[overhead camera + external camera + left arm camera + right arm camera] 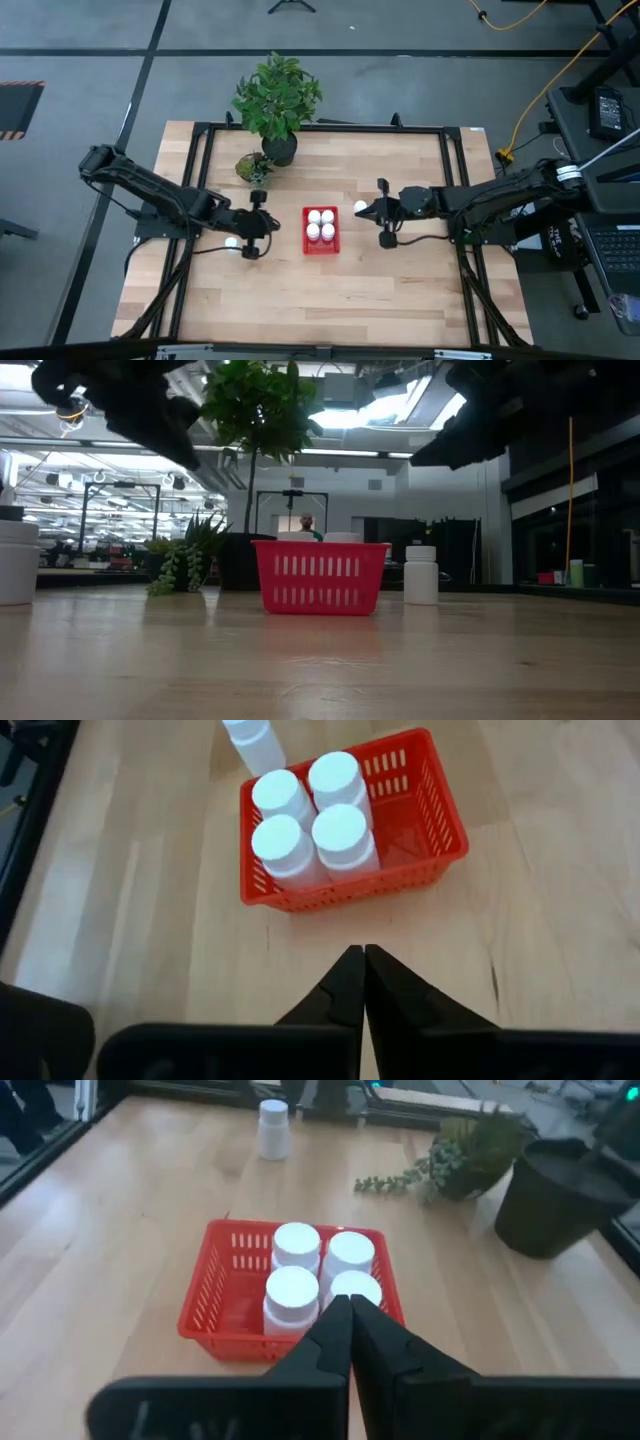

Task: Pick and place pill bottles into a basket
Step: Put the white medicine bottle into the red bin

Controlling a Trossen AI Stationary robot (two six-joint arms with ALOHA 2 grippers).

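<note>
your red basket sits mid-worktop, its mesh sides upright. four white pill bottles stand capped in a two-by-two block at one end of it, the other end bare. a fifth bottle stands upright on the worktop just beside the basket's right side. a sixth bottle stands on the worktop well left of the basket.

arms: dark, jointed | black cables, seemingly | gripper: black, pointed
</note>
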